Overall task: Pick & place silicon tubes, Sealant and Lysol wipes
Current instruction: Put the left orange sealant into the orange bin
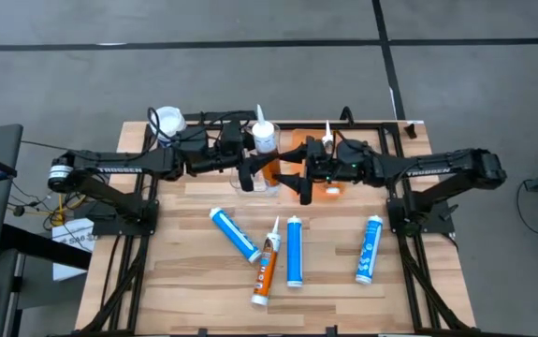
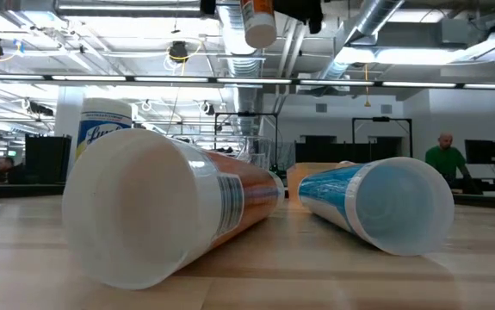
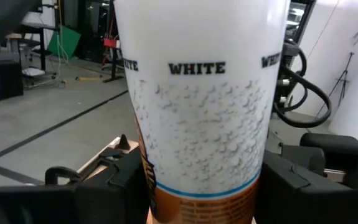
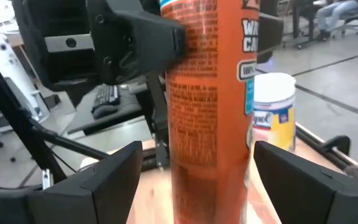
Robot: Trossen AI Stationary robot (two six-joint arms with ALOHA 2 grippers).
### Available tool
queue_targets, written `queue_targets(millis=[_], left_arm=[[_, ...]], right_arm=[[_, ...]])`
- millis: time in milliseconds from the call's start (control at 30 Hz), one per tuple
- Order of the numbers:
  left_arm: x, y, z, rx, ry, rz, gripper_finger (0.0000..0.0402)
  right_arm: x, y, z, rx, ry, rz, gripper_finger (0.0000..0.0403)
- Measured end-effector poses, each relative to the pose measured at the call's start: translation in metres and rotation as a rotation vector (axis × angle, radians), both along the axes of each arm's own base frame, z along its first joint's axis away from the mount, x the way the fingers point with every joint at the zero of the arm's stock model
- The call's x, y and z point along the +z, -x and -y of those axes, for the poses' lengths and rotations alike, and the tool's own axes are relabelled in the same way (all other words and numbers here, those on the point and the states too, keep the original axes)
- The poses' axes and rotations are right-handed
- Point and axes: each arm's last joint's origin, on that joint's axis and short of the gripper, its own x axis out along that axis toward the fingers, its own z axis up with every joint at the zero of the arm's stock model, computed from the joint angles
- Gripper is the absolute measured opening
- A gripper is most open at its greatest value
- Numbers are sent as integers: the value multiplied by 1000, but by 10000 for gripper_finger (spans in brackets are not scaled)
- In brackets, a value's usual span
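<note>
Holding the upright orange-and-white sealant cartridge (image 3: 200,118) clenched in my left jaws (image 1: 247,176) above the wooden surface (image 1: 194,281), I keep it steady while my right jaws (image 1: 298,178) stand released on either side. The yellow-labelled Lysol wipes canister (image 4: 272,115) stands well off to its left.

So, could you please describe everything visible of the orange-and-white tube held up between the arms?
The orange-and-white tube is a slim caulk cartridge, white above with WHITE printed around it, orange with fine print below, nozzle up. It hangs upright, clear of the table. The left tool is clamped on it; the right tool stands open around it, not touching.
</note>
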Motion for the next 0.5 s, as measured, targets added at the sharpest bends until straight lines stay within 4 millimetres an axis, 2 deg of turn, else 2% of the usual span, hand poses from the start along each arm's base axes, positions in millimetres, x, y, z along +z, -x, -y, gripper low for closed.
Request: queue_targets(millis=[300,500], left_arm=[[1,0,1,-21,3,14,193],[1,0,1,-25,6,11,193]], right_arm=[[5,-27,4,47,0,-4,303],[6,-33,5,45,3,-3,287]])
